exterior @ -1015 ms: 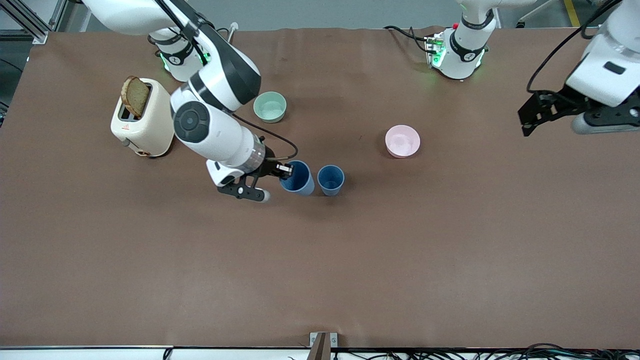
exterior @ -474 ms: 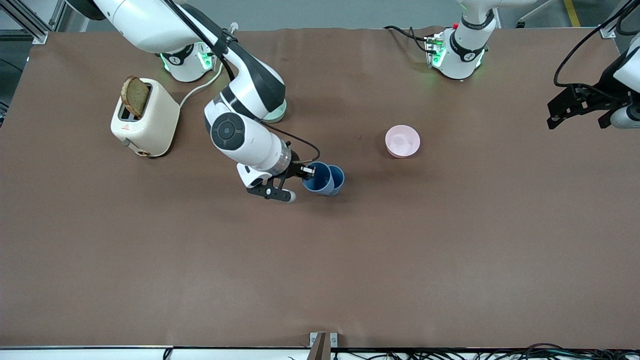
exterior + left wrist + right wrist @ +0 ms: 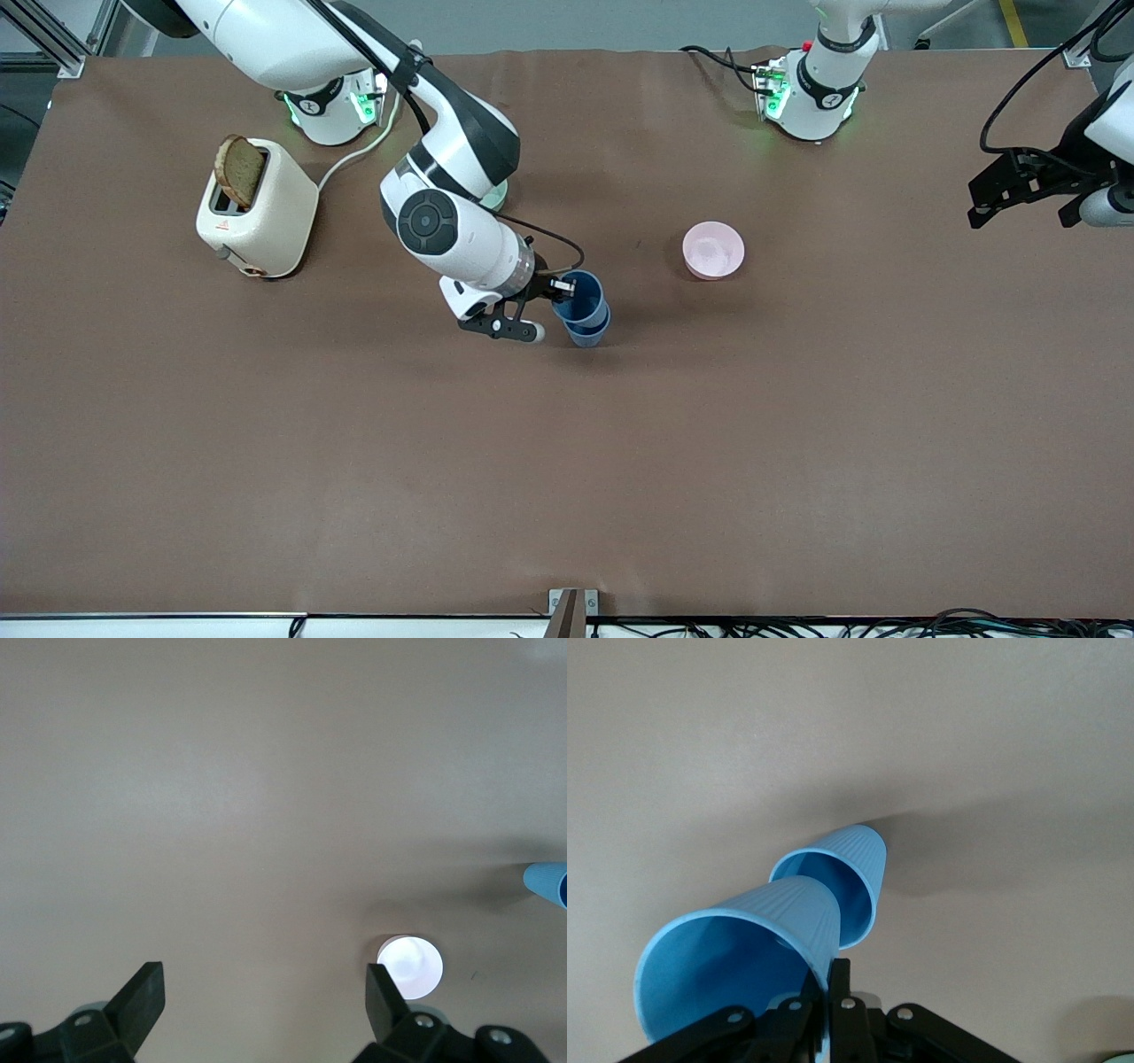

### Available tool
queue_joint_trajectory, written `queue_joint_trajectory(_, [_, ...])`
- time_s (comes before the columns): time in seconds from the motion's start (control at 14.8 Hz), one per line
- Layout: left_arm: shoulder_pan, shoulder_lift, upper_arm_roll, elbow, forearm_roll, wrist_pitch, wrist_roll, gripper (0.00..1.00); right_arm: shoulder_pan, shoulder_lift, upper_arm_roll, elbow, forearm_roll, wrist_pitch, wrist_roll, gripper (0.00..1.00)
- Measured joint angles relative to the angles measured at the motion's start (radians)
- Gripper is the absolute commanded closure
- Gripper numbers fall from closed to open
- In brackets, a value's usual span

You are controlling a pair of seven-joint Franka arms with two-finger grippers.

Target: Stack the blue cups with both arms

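My right gripper (image 3: pixel 560 285) is shut on the rim of one blue cup (image 3: pixel 580 295) and holds it tilted just over the second blue cup (image 3: pixel 588 334), which stands upright mid-table. In the right wrist view the fingers (image 3: pixel 843 983) pinch the held cup's wall (image 3: pixel 735 948), and its base sits at the mouth of the standing cup (image 3: pixel 849 870). My left gripper (image 3: pixel 985 200) hangs open and empty over the left arm's end of the table, and waits. In the left wrist view the left gripper (image 3: pixel 263 992) has its jaws wide apart, with a blue cup at the frame's edge (image 3: pixel 549 882).
A cream toaster (image 3: pixel 261 213) with a slice of bread (image 3: pixel 239 170) stands toward the right arm's end. A pale green bowl (image 3: pixel 498 197) is mostly hidden by the right arm. A pink bowl (image 3: pixel 713 250) sits toward the left arm's end from the cups and shows in the left wrist view (image 3: pixel 409 964).
My right gripper has carried its blue cup sideways and down, from beside the standing cup to over it. My left arm drew back toward its end of the table, then held still.
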Motion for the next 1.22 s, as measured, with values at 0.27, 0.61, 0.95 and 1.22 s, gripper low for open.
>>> queue_joint_trajectory(0.27, [0.0,-0.012,0.0,-0.002,0.0,0.0,0.0,0.0,0.0,0.007,0.001,-0.02,-0.017,0.001,0.004,0.97])
queue_joint_trajectory(0.61, [0.0,-0.013,0.0,-0.003,0.0,0.0,0.0,0.0,0.001,0.021,0.002,-0.031,-0.036,0.012,0.004,0.68])
queue_joint_trajectory(0.95, [0.0,-0.013,0.0,-0.004,0.0,0.0,0.0,0.0,-0.005,0.021,0.001,-0.014,-0.037,0.023,0.005,0.21])
queue_joint_trajectory(1.22, [0.0,-0.013,0.0,-0.005,0.0,0.0,0.0,0.0,-0.089,-0.056,-0.001,0.027,-0.051,-0.006,-0.005,0.0])
